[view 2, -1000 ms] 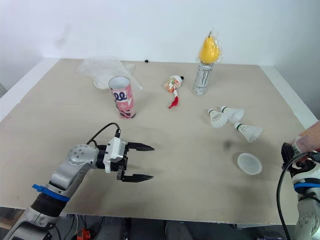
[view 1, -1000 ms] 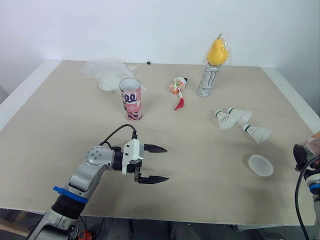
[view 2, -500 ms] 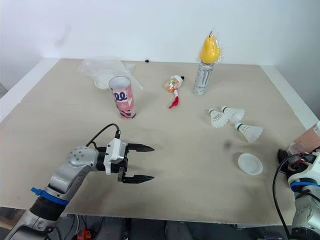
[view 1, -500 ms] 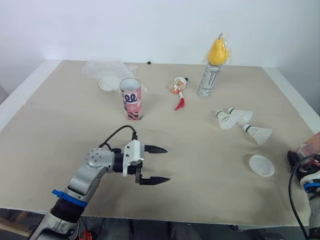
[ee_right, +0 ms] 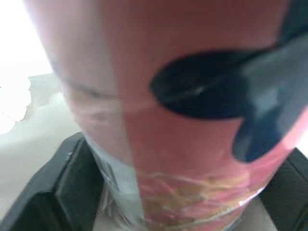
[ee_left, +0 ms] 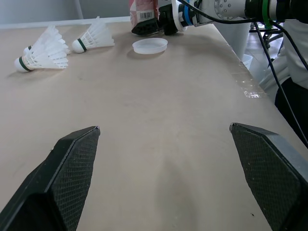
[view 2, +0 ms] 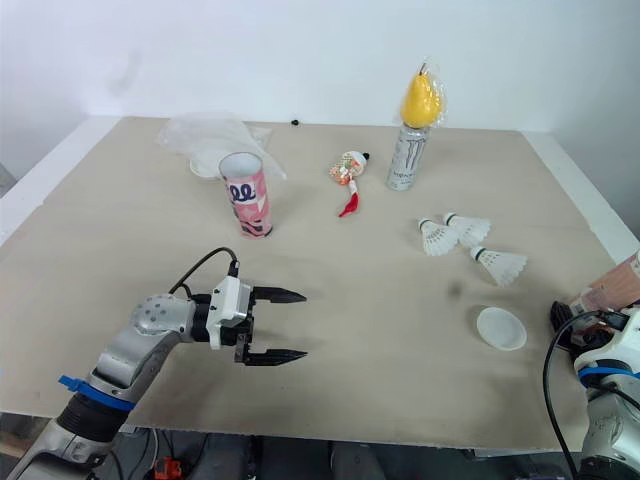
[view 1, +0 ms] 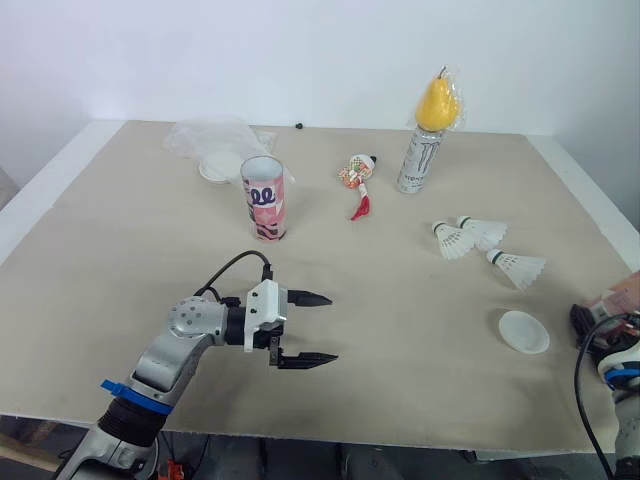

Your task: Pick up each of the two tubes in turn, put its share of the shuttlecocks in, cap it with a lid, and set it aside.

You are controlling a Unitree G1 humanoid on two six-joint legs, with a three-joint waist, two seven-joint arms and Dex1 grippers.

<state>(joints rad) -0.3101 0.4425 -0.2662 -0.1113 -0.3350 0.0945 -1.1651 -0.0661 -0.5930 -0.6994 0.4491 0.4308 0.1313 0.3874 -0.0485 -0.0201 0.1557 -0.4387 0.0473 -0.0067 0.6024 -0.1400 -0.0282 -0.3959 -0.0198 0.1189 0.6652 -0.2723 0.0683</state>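
Observation:
A pink patterned tube stands upright and open-topped on the table's left half. My left gripper hovers open over bare table in front of it, holding nothing. Three white shuttlecocks lie at the right. A clear lid rests in front of them. At the table's right edge my right gripper is shut on a second pink tube, which sits tilted between its fingers. The left wrist view looks across to the lid and that held tube.
A crumpled clear plastic bag with a white lid under it lies at the back left. A drink can topped by a wrapped yellow pear stands at the back. A small red-and-white wrapped toy lies near it.
My right gripper with its tube has shifted slightly lower and inward at the table's right edge. The left gripper has stayed almost still and open.

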